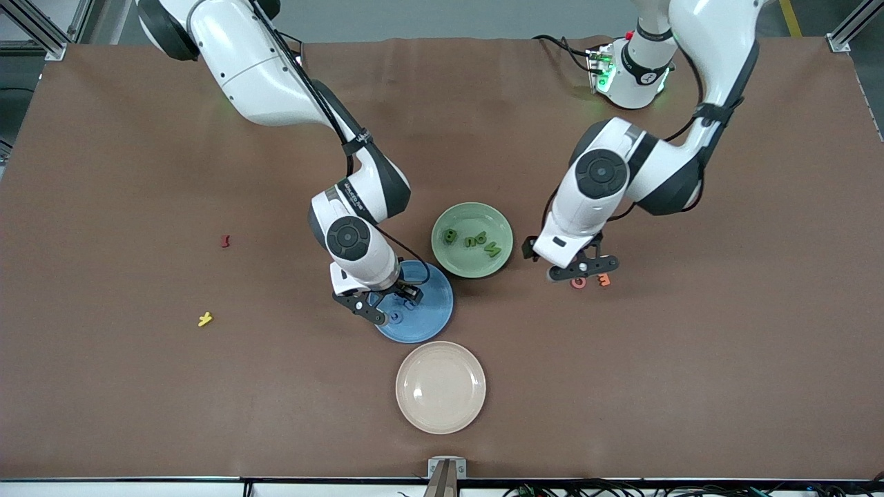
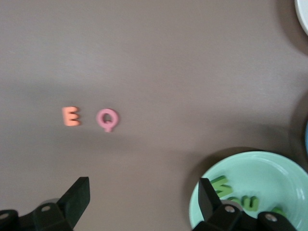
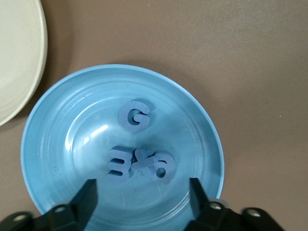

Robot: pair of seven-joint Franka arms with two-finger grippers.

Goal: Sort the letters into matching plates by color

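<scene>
Sorting is still under way: the blue plate (image 1: 429,319), mid-table toward the near edge, holds 4 blue letters (image 3: 139,161) under the right gripper (image 3: 143,195), its jaws open and empty. Farther, the green plate (image 1: 460,255) holds the green letters (image 1: 473,241). The left gripper (image 2: 143,195), open, hovers beside it.
</scene>
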